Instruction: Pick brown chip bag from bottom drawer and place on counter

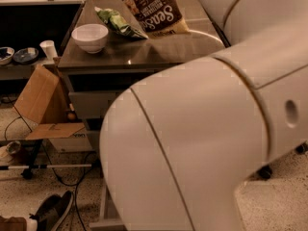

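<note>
My arm (202, 129) fills the near right. The gripper lies past the top edge, so I cannot tell its grip. The brown bag (154, 11) stands upright over the far counter (144, 52), right of the green bag (118, 23) and bowl (90, 36).

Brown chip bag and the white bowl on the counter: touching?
Apart. Camera view shows the green chip bag and bare counter between the brown chip bag and the white bowl. The hand is out of view past the top edge.
</note>
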Action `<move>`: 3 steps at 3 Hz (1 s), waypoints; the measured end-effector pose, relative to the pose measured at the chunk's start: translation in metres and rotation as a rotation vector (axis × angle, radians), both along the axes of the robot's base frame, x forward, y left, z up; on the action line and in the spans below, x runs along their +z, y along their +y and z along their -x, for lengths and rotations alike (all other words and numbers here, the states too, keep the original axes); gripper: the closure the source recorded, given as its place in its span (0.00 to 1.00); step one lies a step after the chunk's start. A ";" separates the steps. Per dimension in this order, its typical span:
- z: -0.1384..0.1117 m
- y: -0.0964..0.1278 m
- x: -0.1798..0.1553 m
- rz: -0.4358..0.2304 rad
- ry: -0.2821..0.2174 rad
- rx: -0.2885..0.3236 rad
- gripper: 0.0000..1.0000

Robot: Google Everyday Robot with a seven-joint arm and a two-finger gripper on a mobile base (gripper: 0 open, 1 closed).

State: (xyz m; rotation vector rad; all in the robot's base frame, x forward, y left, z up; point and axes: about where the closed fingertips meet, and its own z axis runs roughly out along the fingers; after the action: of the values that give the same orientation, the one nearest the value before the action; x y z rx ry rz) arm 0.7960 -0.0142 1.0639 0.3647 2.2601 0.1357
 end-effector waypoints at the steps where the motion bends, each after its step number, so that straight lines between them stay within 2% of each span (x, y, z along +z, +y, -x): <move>1: -0.014 0.016 -0.020 -0.056 0.036 0.079 1.00; 3: -0.032 0.036 -0.062 -0.142 0.110 0.204 1.00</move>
State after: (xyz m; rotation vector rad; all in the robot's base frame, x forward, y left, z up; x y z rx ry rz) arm 0.8283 0.0216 1.0022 0.2186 2.4006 0.3920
